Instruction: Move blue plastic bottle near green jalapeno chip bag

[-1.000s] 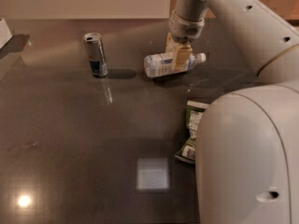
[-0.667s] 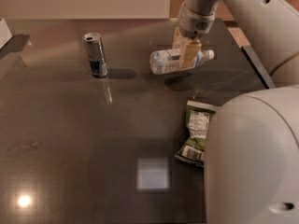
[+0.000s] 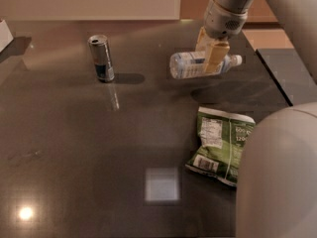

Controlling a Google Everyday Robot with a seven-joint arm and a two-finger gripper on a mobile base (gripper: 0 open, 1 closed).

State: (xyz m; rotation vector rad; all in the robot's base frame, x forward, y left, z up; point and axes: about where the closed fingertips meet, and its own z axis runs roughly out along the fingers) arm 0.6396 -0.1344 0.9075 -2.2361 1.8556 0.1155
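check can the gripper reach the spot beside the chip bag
Probably yes: the gripper, shut on the blue plastic bottle, hangs just beyond the green jalapeno chip bag, with nothing between them.

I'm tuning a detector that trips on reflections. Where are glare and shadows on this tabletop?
Camera view: bright glare spot bottom left, pale square reflection left of the green jalapeno chip bag; the can casts its shadow rightward; the gripper, upper right, holds the blue plastic bottle off the table, its shadow beneath.
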